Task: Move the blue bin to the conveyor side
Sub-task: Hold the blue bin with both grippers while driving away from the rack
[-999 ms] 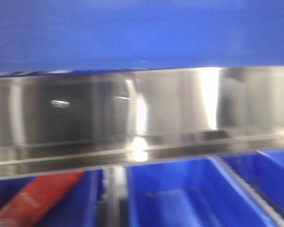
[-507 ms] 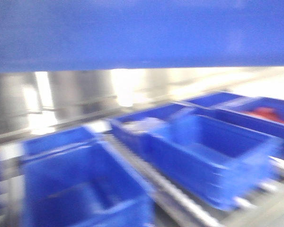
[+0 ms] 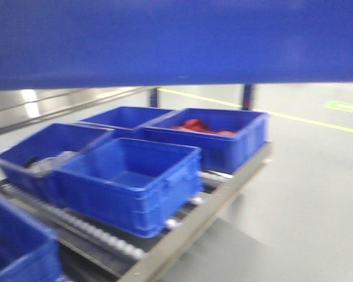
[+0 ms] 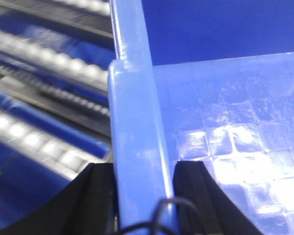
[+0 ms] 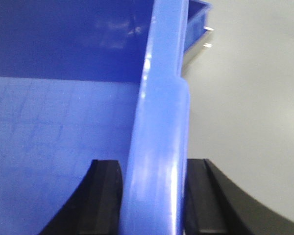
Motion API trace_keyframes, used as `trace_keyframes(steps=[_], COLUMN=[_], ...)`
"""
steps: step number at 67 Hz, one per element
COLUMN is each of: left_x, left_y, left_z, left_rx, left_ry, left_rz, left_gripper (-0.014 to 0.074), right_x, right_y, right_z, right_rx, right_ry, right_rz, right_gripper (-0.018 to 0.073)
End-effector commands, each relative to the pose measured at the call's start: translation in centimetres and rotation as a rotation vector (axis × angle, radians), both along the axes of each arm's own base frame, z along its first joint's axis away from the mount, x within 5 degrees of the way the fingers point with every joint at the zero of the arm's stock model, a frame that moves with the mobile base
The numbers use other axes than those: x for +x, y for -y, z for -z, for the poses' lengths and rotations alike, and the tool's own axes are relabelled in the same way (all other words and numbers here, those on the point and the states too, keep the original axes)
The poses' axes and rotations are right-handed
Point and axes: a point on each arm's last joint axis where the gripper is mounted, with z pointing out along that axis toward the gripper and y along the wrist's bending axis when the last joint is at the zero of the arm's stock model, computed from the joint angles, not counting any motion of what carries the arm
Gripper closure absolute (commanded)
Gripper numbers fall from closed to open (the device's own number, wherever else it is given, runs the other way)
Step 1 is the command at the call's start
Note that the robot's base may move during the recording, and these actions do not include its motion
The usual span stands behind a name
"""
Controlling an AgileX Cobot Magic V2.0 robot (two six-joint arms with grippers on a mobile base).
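The bin [image 3: 176, 41] fills the top of the blurred front frame, seemingly raised. The left gripper [image 4: 144, 174] pinches its rim at bottom centre, and the right gripper [image 5: 152, 171] does likewise. Crates [image 3: 129, 182] sit on a rack [image 3: 194, 226] lower left.

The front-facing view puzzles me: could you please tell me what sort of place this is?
Probably a factory or warehouse floor: open blue crates sit on a roller rack, and beside it a smooth grey floor is marked with a painted yellow line.
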Motion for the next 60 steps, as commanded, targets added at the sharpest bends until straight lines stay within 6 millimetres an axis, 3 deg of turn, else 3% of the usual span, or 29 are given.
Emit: trace_keyframes(steps=[1,60], left_x=[-0.22,-0.22], left_y=[0.01,0.01], left_z=[-1.46,-1.46], left_rx=[-0.01,-0.01], left_ry=[0.125,0.125], left_rz=[0.017,0.017], left_gripper=[0.0613,0.0613], right_x=[-0.42,-0.42], right_y=[0.36,0.36], right_z=[-1.78,-1.78], right_rx=[0.002,0.002], right_ry=[0.151,0.151], right_rz=[0.0,0.0], right_gripper=[0.0637,0.0637])
